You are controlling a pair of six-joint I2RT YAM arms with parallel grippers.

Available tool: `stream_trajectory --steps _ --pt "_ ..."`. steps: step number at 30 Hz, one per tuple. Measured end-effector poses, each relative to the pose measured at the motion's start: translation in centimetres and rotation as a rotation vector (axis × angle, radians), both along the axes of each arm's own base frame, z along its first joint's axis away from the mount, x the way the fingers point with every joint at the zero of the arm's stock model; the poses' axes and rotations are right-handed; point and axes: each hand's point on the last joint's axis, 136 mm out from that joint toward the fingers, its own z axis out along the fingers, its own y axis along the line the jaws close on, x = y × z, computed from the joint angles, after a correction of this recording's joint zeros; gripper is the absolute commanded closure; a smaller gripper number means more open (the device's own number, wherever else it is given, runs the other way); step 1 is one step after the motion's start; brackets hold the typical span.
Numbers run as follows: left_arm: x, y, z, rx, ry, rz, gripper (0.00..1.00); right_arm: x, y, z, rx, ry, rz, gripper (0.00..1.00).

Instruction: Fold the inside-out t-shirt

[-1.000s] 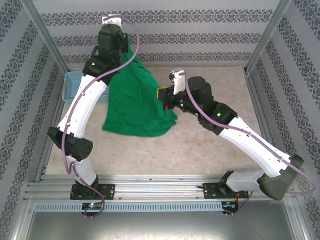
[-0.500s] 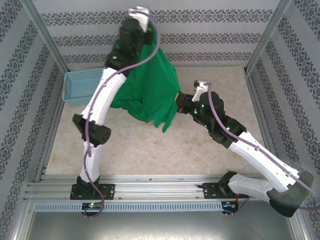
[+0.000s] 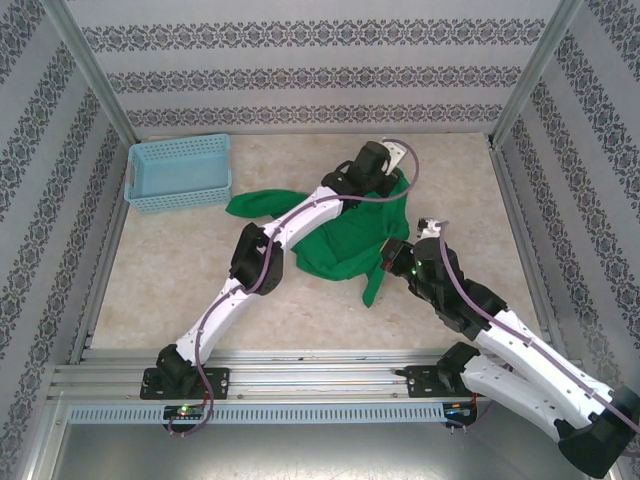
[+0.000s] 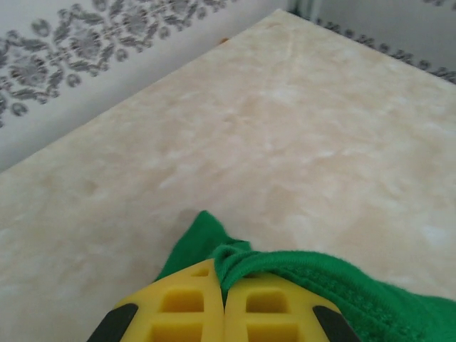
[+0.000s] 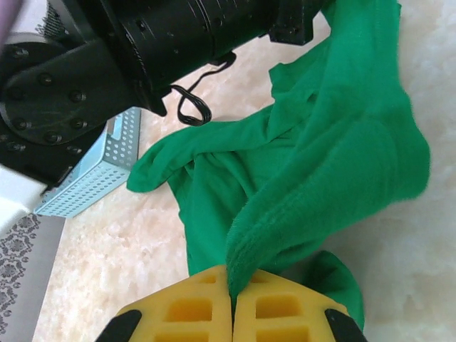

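The left hand (image 4: 224, 303) and the right hand (image 5: 231, 303) each pinch an edge of the t-shirt (image 3: 338, 242), bunched up mid-surface (image 3: 180, 285); they seem to be laying it out, and next should let go of it.

The t-shirt (image 3: 345, 250) is soft, matt, slightly fuzzy cloth; the bench (image 3: 300, 315) looks smooth and marbled like stone; the basket (image 3: 178, 200) is perforated plastic.

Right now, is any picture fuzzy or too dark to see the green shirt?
Top view: bright, even light, no glare; the shirt is sharp, with only faint shadows on the table. Left wrist view: softer; the patterned wall and the yellow fingers look blurry. Right wrist view: the cloth is crisp up close, the basket a little fuzzy.
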Motion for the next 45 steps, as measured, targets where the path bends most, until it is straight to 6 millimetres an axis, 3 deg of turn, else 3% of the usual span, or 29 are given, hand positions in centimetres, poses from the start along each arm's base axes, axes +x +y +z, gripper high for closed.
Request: stream_trajectory --steps 3,5,8,12,15,18,20,28,33,37,40,42,45 --pt "-0.4 0.4 2.8 -0.006 -0.035 0.025 1.00 -0.2 -0.2 0.4 -0.016 -0.015 0.012 1.00" --pt "-0.2 2.1 5.5 -0.003 -0.068 0.065 1.00 -0.2 -0.1 0.8 -0.028 -0.024 0.029 1.00" --pt "0.1 6.2 11.8 -0.024 -0.130 0.145 1.00 0.1 1.3 2.4 -0.044 -0.050 0.085 1.00" --pt "-0.8 14.1 21.7 -0.094 -0.229 0.254 1.00 0.0 5.2 6.4 -0.070 -0.126 0.210 1.00" --pt "-2.5 20.9 28.5 -0.154 -0.318 0.339 1.00 -0.1 8.4 10.1 -0.067 -0.196 0.294 1.00" --pt "-4.8 27.2 33.7 -0.206 -0.401 0.428 1.00 -0.2 11.4 13.2 -0.072 -0.258 0.360 1.00" --pt "-6.3 30.4 36.1 -0.232 -0.447 0.471 1.00 -0.5 13.8 15.0 -0.078 -0.296 0.412 1.00" --pt "-11.1 39.8 41.7 -0.268 -0.574 0.638 1.00 -3.8 24.1 22.6 -0.071 -0.462 0.623 1.00" --pt "-12.8 43.5 44.5 -0.282 -0.642 0.717 1.00 -5.5 27.3 26.8 -0.042 -0.550 0.678 1.00" --pt "-13.8 44.0 48.0 -0.321 -0.713 0.716 1.00 -5.3 27.0 28.5 -0.034 -0.578 0.642 1.00" --pt "-13.7 43.4 49.8 -0.358 -0.747 0.679 1.00 -4.6 26.1 28.0 -0.049 -0.572 0.596 1.00" --pt "-12.6 42.5 49.8 -0.374 -0.741 0.637 1.00 -4.0 24.9 26.6 -0.068 -0.547 0.560 1.00" --pt "-8.9 39.9 47.0 -0.366 -0.670 0.562 1.00 -2.4 22.2 23.5 -0.089 -0.484 0.480 1.00"
